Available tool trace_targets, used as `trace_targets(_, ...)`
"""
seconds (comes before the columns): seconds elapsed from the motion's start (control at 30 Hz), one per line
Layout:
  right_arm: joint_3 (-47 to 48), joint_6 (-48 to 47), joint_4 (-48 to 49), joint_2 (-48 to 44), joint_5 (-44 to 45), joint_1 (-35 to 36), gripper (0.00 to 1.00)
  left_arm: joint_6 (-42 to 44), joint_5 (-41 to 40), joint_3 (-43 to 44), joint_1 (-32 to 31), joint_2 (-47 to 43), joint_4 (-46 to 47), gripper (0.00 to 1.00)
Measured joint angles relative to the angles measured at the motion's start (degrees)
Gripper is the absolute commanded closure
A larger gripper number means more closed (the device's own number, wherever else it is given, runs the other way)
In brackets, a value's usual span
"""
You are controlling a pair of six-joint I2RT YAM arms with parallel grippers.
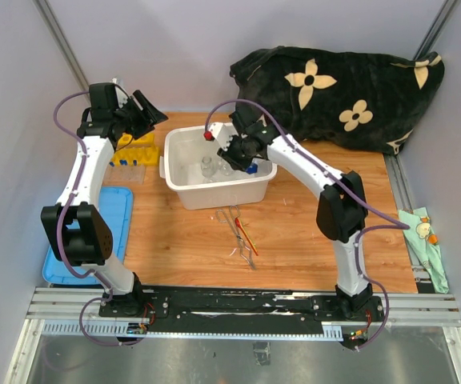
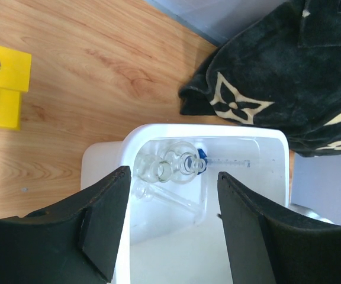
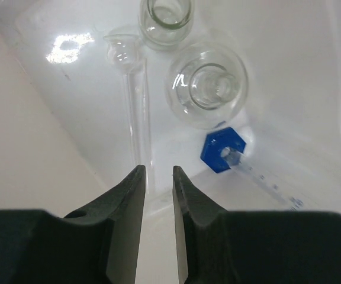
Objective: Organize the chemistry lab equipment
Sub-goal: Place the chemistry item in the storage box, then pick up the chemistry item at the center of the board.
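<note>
The white bin (image 1: pixel 184 188) holds a round clear flask (image 3: pixel 207 89), a small beaker (image 3: pixel 166 18), a long glass tube (image 3: pixel 134 106) and a blue-based glass piece (image 3: pixel 222 149). My right gripper (image 3: pixel 157 174) hangs inside the bin above the tube's near end, its jaws a narrow gap apart with nothing between them. My left gripper (image 2: pixel 173 195) is wide open and empty, raised over the bin's left rim (image 2: pixel 99 160). The yellow rack (image 1: pixel 134 148) stands left of the bin. The metal tweezers (image 1: pixel 238 236) and the thin red-orange tool (image 1: pixel 247 237) lie on the table in front of the bin.
The black flower-patterned blanket (image 1: pixel 342 92) is heaped at the back right, close to the bin. A blue tray (image 1: pixel 114 212) lies at the left table edge under my left arm. A patterned cloth (image 1: pixel 424 240) lies off the right edge.
</note>
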Motion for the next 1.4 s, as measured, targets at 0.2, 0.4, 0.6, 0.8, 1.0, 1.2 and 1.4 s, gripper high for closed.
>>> trace_targets(0.2, 0.00, 0.31, -1.62, -8.31, 4.00, 0.00, 0.74, 0.02, 0.00, 0.00, 0.04, 0.00, 0.02, 0.35)
trace_targets(0.4, -0.02, 4.52, -3.56, -19.98, 9.49, 0.00, 0.73, 0.02, 0.00, 0.00, 0.13, 0.00, 0.02, 0.35)
trace_targets(0.6, -8.13, 16.06, -8.81, -33.81, 8.63, 0.00, 0.88, -0.35, -0.09, 0.00, 0.13, 0.00, 0.33, 0.35)
trace_targets(0.8, -27.52, 28.63, -11.96, -44.87, 8.68, 3.23, 0.99, -0.83, -0.28, 0.00, 0.13, 0.00, 0.87, 0.35)
trace_targets(1.0, -46.60, 35.98, -10.73, -53.57, 15.54, 10.38, 0.73, -1.07, -0.24, 0.00, 0.15, 0.00, 1.42, 0.35)
trace_targets(1.2, -60.41, 38.60, -0.13, -54.14, 19.65, 15.61, 0.67, -1.27, -0.17, 0.00, 0.13, 0.00, 1.49, 0.35)
trace_targets(1.4, -62.62, 36.89, 14.03, -47.01, 20.52, 16.37, 0.65, -1.66, 0.52, -0.22, 0.15, 0.00, 2.38, 0.35)
